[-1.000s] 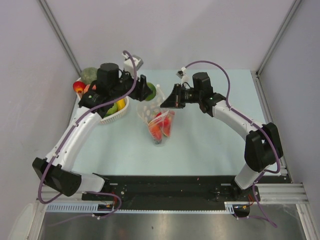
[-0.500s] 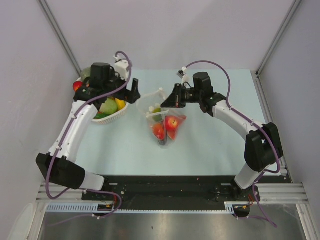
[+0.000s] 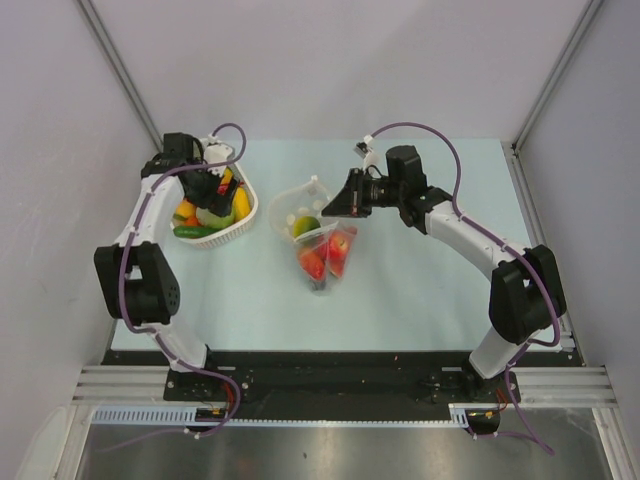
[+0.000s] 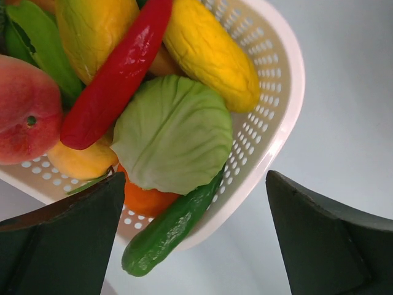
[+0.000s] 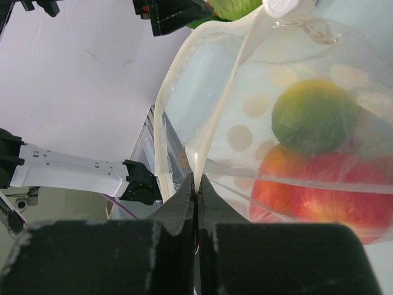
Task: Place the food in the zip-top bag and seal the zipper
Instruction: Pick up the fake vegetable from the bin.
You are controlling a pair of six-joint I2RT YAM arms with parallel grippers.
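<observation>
The bag (image 5: 245, 110) is being clamped at its rim by the right gripper (image 5: 195, 184); the left gripper (image 4: 196, 184) is being held spread wide over the basket (image 4: 276, 92) of food (image 4: 172, 132).

left arm tucked far left, left gripper (image 4: 196, 184) pointing down, jaws wide apart; right arm reaching inward, right gripper (image 5: 196, 184) pinched tight on the zip-top bag (image 5: 245, 117)

One zip-top bag (image 5: 209, 80) holding one green round fruit (image 5: 313, 117); one white basket (image 4: 288, 80) with one red pepper (image 4: 116, 74), one cucumber (image 4: 172, 230), one peach (image 4: 24, 110).
</observation>
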